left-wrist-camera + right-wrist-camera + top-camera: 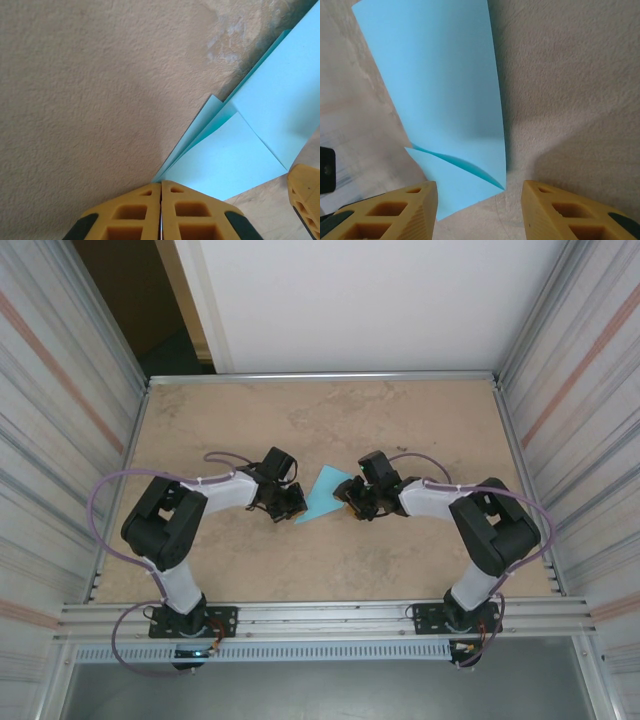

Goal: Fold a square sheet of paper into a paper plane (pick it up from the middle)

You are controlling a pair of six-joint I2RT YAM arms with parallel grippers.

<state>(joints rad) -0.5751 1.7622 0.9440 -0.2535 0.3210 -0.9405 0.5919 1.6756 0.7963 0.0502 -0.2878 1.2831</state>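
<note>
The light-blue sheet of paper (325,492) lies folded into a pointed, layered shape on the table between the two grippers. My left gripper (296,506) is at its lower left tip. In the left wrist view the yellow jaws (161,187) are pressed together with the paper's (240,155) thin tip running into their seam. My right gripper (350,508) is at the paper's right side. In the right wrist view it stands open (479,186), and the near edge of the paper (445,100), with a raised flap, lies just ahead of its left finger.
The tan tabletop (330,420) is walled by metal rails and side panels. A yellow fingertip (306,195) of the right gripper shows at the lower right of the left wrist view, close to the paper's edge.
</note>
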